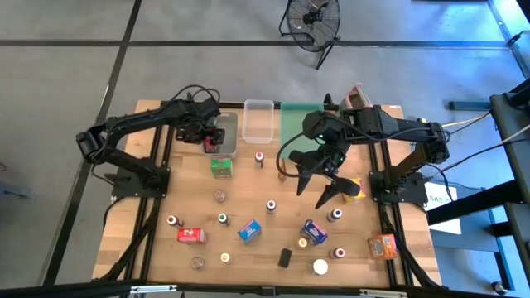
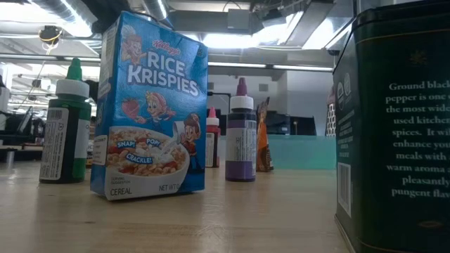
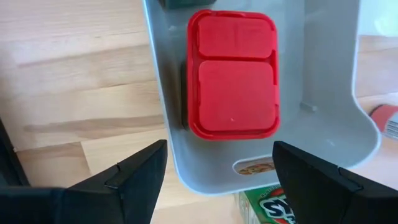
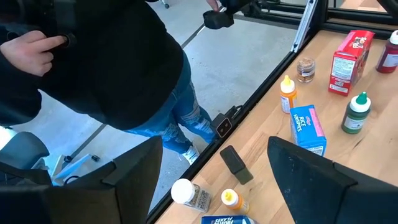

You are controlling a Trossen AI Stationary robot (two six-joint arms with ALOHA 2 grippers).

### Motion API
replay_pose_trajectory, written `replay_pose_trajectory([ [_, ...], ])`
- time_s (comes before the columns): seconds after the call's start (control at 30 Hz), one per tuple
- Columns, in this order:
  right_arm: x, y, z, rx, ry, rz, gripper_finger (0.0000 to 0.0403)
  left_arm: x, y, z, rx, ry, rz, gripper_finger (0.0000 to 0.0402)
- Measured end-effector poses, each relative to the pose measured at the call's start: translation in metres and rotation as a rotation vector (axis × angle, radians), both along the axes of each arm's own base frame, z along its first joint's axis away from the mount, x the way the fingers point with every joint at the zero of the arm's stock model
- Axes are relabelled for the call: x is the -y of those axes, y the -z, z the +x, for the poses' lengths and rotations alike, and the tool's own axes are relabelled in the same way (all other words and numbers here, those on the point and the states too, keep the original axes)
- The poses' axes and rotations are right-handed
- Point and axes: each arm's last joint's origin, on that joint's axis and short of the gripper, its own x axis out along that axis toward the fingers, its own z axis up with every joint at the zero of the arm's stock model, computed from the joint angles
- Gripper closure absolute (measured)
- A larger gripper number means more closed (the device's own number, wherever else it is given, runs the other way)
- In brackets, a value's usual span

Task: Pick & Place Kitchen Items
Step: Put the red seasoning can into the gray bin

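Observation:
A red-lidded container (image 3: pixel 233 74) stands inside a grey bin (image 3: pixel 323 93) at the table's far left. My left gripper (image 3: pixel 221 144) hangs open above it, pointing down, its fingers spread wider than the lid and touching nothing; the high view shows it over that bin (image 1: pixel 211 136). My right gripper (image 1: pixel 313 192) hovers open high over the table's middle right, nothing between its fingers (image 4: pixel 216 140). Small boxes, bottles and jars stand scattered on the wooden table, among them a green box (image 1: pixel 220 166), a red box (image 1: pixel 190 236) and a blue box (image 1: pixel 249 230).
A clear bin (image 1: pixel 258 120), a green tray (image 1: pixel 298 124) and a tall grater (image 1: pixel 354 95) line the far edge. An orange box (image 1: pixel 383 246) stands near right. A person in dark top and jeans (image 4: pixel 143 81) stands beyond the table's near edge.

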Motion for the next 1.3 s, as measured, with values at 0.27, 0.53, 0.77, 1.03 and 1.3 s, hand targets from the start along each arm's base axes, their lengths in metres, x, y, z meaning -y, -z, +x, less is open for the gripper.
replay_pose_trajectory([
  [0.27, 0.0, 0.0, 0.0, 0.007, -0.004, -0.003, 0.0109, 0.002, -0.013, -0.009, 0.023, -0.038, 0.082, 0.0114],
  [0.53, 0.0, -0.001, 0.001, 0.029, -0.003, -0.002, 0.0109, -0.004, -0.015, -0.014, 0.007, -0.08, 0.114, 0.0114],
  [0.77, 0.0, -0.001, 0.001, 0.029, -0.003, -0.003, 0.0109, -0.005, -0.013, -0.014, -0.009, -0.082, 0.118, 0.0115],
  [1.03, 0.0, -0.001, 0.001, 0.03, -0.004, -0.004, 0.0109, -0.003, -0.013, -0.015, -0.022, -0.077, 0.109, 0.0116],
  [1.3, 0.0, -0.001, 0.001, 0.038, -0.01, -0.008, 0.0109, 0.002, -0.013, -0.01, -0.04, -0.057, 0.133, 0.0116],
])
